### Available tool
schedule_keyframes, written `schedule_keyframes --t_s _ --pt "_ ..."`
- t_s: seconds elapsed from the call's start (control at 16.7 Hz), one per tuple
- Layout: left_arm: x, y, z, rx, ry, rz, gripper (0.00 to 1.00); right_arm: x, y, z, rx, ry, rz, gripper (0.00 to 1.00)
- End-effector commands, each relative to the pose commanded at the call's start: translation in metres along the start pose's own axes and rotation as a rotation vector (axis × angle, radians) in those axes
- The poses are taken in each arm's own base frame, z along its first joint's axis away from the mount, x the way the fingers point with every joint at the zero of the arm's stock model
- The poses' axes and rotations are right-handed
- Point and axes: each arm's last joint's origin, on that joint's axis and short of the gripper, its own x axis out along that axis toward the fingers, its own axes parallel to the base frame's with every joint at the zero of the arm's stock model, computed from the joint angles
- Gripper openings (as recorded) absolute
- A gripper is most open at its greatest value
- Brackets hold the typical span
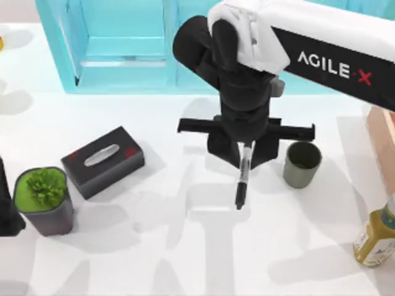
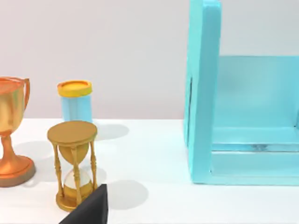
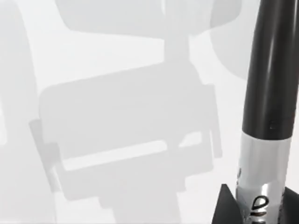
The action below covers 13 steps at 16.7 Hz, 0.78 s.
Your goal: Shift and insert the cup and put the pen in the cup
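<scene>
My right gripper (image 1: 245,154) hangs over the middle of the table, shut on the pen (image 1: 242,180). The pen is slim and black with a white band, and its free end points toward the table's front. In the right wrist view the pen (image 3: 268,93) runs out from between the dark fingertips (image 3: 225,207), with the gripper's shadow on the white table beneath. The olive-grey cup (image 1: 302,163) stands upright just right of the gripper, apart from it. My left arm (image 1: 7,209) is parked at the table's far left edge.
A black tissue box (image 1: 103,160) and a dark pot with a green plant (image 1: 44,200) sit at the left. A turquoise shelf (image 1: 123,43) spans the back. A yellow bottle (image 1: 376,237) stands front right. Hourglass (image 2: 72,163), trophy (image 2: 11,130) and jar (image 2: 75,100) appear in the left wrist view.
</scene>
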Motion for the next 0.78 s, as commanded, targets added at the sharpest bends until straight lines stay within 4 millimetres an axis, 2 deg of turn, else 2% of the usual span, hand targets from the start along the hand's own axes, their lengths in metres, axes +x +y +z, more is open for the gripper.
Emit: schedule_keyframes --t_s 0.24,0.48,0.6,0.78 --pt "0.000 0.000 0.000 0.000 0.000 0.000 1.00 -0.014 -0.007 -0.015 0.000 0.000 -0.001 0.00" --pt "0.000 0.000 0.000 0.000 0.000 0.000 1.00 -0.015 -0.008 -0.017 0.000 0.000 -0.001 0.00" --pt "0.000 0.000 0.000 0.000 0.000 0.000 1.00 -0.014 -0.009 -0.014 0.006 0.000 0.000 0.00" --pt "0.000 0.000 0.000 0.000 0.000 0.000 1.00 0.000 -0.007 -0.016 -0.025 -0.013 -0.030 0.00"
